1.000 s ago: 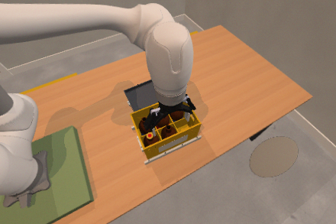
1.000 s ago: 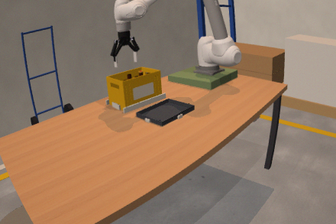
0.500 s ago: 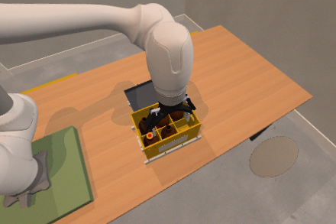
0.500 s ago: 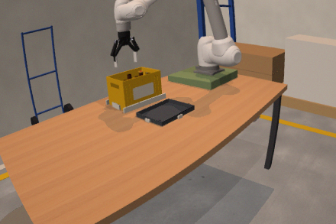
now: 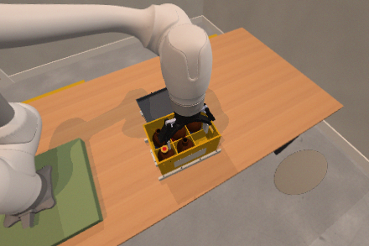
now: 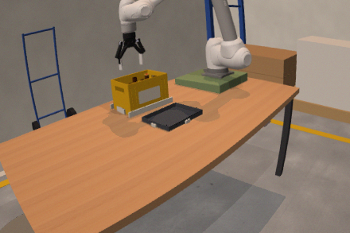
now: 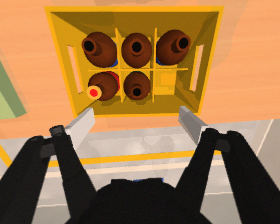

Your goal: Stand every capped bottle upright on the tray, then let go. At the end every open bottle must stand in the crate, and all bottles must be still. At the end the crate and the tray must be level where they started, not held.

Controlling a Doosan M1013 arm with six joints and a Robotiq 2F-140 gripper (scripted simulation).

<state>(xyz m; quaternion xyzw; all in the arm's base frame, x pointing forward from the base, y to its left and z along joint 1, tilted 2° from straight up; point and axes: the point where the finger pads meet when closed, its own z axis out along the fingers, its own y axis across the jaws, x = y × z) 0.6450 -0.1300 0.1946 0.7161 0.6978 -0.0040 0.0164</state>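
Note:
A yellow six-cell crate [image 5: 189,159] [image 6: 123,90] [image 7: 58,60] stands on the wooden table. It holds several brown bottles. One bottle with a red cap [image 7: 94,92] [image 5: 164,149] stands in a corner cell. The other bottles are open, such as one [image 7: 136,47] in the middle of the far row. One corner cell [image 7: 168,82] is empty. A dark flat tray [image 5: 153,101] [image 6: 167,126] lies beside the crate with nothing on it. My gripper [image 5: 186,130] [image 6: 130,64] [image 7: 136,114] is open and empty, pointing down a short way above the crate.
The arm's green base pad [image 5: 75,187] [image 6: 211,79] sits at one end of the table. The table edge runs close to the crate in the top view. A blue hand truck [image 6: 40,78] and a cardboard box [image 6: 270,62] stand off the table.

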